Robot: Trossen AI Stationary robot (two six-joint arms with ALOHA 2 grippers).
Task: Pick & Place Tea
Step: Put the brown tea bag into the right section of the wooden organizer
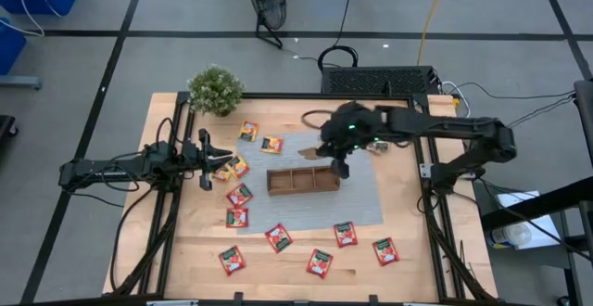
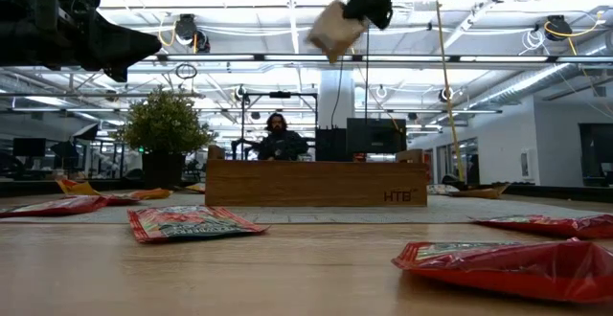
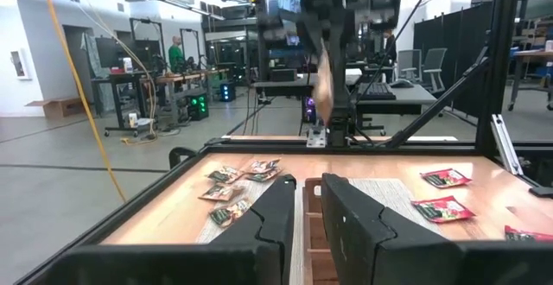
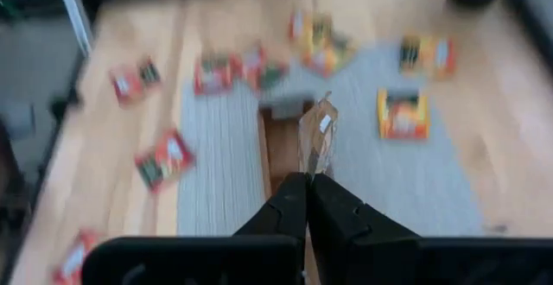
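My right gripper (image 1: pixel 340 165) hangs high over the right end of the brown wooden tray (image 1: pixel 303 179), shut on one grey-brown tea sachet (image 2: pixel 335 29). The tray lies on a grey mat (image 1: pixel 361 199). Several red tea sachets (image 1: pixel 278 238) lie flat on the table's near part, and orange-yellow ones (image 1: pixel 271 144) lie at the mat's far left corner. My left gripper (image 1: pixel 218 155) waits at the table's left, level, open by a narrow gap, with nothing between its fingers; an orange-yellow sachet (image 1: pixel 233 168) lies just in front of it. My right gripper pinches the grey-brown sachet by one edge (image 4: pixel 313 169) between its two fingertips. The fingers slant down from the table's right side. The sachet sticks out past the fingertips, seen edge-on in the right wrist view, and is lifted well clear of the tray.
A small green potted plant (image 1: pixel 215 89) stands at the table's far left corner. The tray's three compartments (image 1: pixel 298 177) lie below the held sachet. A person (image 2: pixel 278 136) sits in the room beyond the table.
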